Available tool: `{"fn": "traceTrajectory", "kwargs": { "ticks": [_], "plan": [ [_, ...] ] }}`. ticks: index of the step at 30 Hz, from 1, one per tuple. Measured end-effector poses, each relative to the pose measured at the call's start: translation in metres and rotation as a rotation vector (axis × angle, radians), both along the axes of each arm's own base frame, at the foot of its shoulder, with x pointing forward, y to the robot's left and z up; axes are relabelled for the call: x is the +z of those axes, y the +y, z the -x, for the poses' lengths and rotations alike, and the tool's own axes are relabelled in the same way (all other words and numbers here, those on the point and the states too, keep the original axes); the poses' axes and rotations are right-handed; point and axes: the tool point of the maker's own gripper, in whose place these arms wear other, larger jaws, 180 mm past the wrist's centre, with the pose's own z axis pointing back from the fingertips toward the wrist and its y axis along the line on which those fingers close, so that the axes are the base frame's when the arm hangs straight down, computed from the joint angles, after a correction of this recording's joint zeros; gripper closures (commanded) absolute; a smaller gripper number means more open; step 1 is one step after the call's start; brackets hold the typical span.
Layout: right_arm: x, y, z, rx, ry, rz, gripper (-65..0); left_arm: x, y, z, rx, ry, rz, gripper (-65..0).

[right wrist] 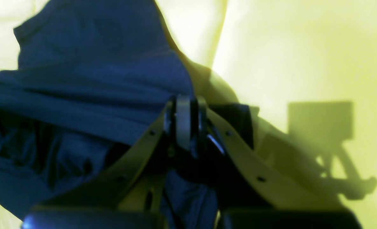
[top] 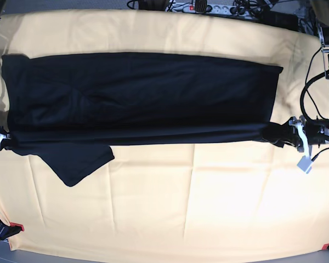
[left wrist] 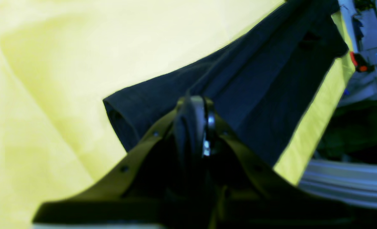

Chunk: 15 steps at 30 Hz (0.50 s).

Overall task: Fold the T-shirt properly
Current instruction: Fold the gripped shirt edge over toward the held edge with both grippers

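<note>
A pale yellow-cream cloth [top: 170,203] covers the table, creased in shallow folds, with cables and a power strip [top: 205,7] beyond its far edge at 12 o'clock. The T-shirt [top: 137,98], plain black, lies across the upper half of the cloth as a long band running from 9 o'clock to 3 o'clock. One sleeve [top: 77,160] hangs out below the band toward 7 o'clock and lies flat on the cloth.

The left gripper [left wrist: 193,103], at 3 o'clock in the base view, has its jaws closed on the shirt's edge, and fabric stretches taut sideways from the pinch. The right gripper [right wrist: 185,108], at 9 o'clock in the base view, is likewise clamped on bunched black fabric. Its shadow [right wrist: 322,140] falls on the cloth toward 3 o'clock in the right wrist view.
</note>
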Motion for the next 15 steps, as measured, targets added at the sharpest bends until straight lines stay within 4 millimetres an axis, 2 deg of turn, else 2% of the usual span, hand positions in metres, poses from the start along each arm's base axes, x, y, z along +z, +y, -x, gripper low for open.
{"fn": "traceTrajectory", "kwargs": {
  "ticks": [4, 9, 10, 11, 13, 14, 15],
  "plan": [
    [-0.0132, 0.0002, 0.0114, 0.000, 0.034, 0.003, 0.0, 0.0014, -0.0009, -0.0003, 0.000, -0.003, 0.009, 0.0],
    [-0.0135, 0.0000, 0.0117, -0.002, 0.033, 0.003, 0.0, 0.0013, -0.0008, -0.0003, 0.000, -0.003, 0.008, 0.0],
    [-0.0136, 0.0002, 0.0117, -0.002, 0.033, 0.002, 0.0, 0.0008, -0.0005, -0.0004, 0.011, 0.010, 0.011, -4.1],
    [-0.0133, 0.0002, 0.0112, -0.002, 0.030, 0.002, -1.3, 0.0005, 0.0000, -0.0008, 0.025, 0.026, 0.015, -12.2],
    [-0.0122, -0.0017, 0.0104, -0.011, 0.026, 0.003, -16.6, -0.0010, 0.0024, -0.0004, 0.037, 0.043, 0.007, -29.3],
    [-0.0108, -0.0032, 0.0097, -0.016, 0.023, 0.005, -25.3, -0.0010, 0.0037, 0.0002, 0.038, 0.047, 0.003, -35.6],
    [-0.0085, -0.0045, 0.0095, -0.019, 0.019, 0.001, -32.3, -0.0015, 0.0058, 0.0007, 0.048, 0.060, 0.000, -38.1]
  ]
}}
